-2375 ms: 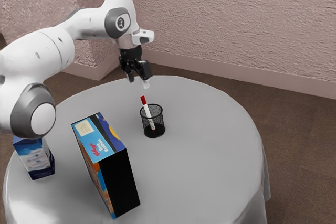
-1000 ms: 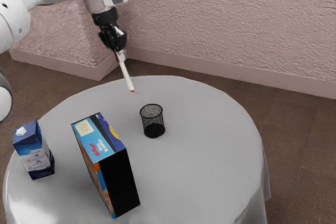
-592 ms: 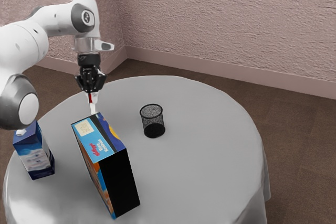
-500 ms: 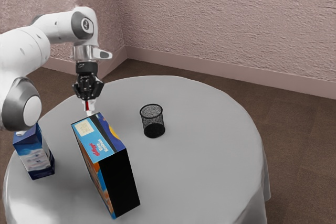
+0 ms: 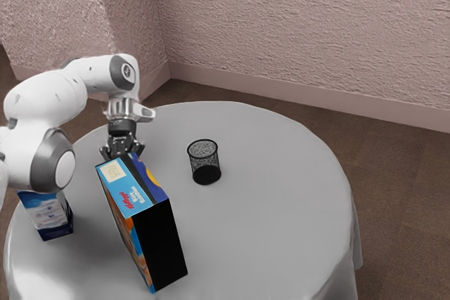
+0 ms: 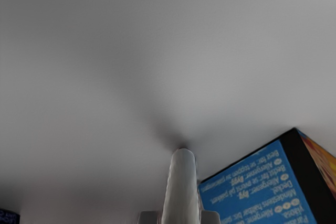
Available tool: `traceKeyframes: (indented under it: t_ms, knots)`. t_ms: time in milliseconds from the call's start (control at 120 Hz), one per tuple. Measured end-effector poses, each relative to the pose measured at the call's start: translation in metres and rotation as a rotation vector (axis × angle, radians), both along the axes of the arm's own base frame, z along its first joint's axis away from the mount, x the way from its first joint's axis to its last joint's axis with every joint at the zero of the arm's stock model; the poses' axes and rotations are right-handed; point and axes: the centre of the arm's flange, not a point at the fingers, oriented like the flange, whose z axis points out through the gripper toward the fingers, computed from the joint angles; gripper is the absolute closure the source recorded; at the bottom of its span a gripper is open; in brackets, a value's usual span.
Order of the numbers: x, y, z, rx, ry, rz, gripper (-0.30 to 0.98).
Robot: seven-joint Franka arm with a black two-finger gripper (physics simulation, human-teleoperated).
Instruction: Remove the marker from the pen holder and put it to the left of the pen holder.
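The black two-finger claw (image 5: pixel 121 150) has come down toward the round, grey-clothed desk (image 5: pixel 267 205), its fingers pinching the slim white marker (image 6: pixel 181 190) near the tall blue-and-black cereal box (image 5: pixel 160 244) — placing looks close, on the exterior view's left of the holder. The black mesh pen holder (image 5: pixel 204 157) stands upright, empty — so removal is done.
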Motion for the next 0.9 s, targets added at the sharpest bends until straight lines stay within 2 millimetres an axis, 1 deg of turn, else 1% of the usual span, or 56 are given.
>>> traceKeyframes:
  t_ms: [50,208,325,358,408,442,475,508,550,575,617,650,683,717,758,825,900]
  knots:
    - [0.0,0.0,-0.002,0.004,0.004,0.005,0.76]
    - [0.0,-0.001,-0.003,0.011,0.013,0.024,0.41]
    - [0.0,-0.002,-0.002,0.018,0.017,0.034,0.23]
    - [0.001,-0.003,0.004,0.021,0.011,0.036,0.2]
    - [0.002,-0.004,0.021,0.026,-0.01,0.038,0.16]
    - [0.003,-0.004,0.04,0.03,-0.033,0.039,0.14]
    - [0.001,-0.005,0.067,0.035,-0.062,0.043,0.12]
    - [-0.003,-0.01,0.106,0.037,-0.107,0.041,0.1]
    - [-0.012,-0.027,0.17,0.039,-0.184,0.014,0.08]
    - [-0.023,-0.038,0.208,0.045,-0.23,-0.004,0.07]
    - [-0.05,-0.055,0.265,0.061,-0.304,-0.027,0.06]
    - [-0.072,-0.07,0.301,0.083,-0.365,-0.053,0.05]
    - [-0.093,-0.086,0.329,0.114,-0.427,-0.085,0.04]
    - [-0.108,-0.101,0.349,0.152,-0.489,-0.122,0.04]
    - [-0.116,-0.119,0.365,0.196,-0.562,-0.178,0.03]
    - [-0.115,-0.14,0.379,0.237,-0.656,-0.251,0.02]
    - [-0.11,-0.153,0.388,0.256,-0.729,-0.303,0.02]
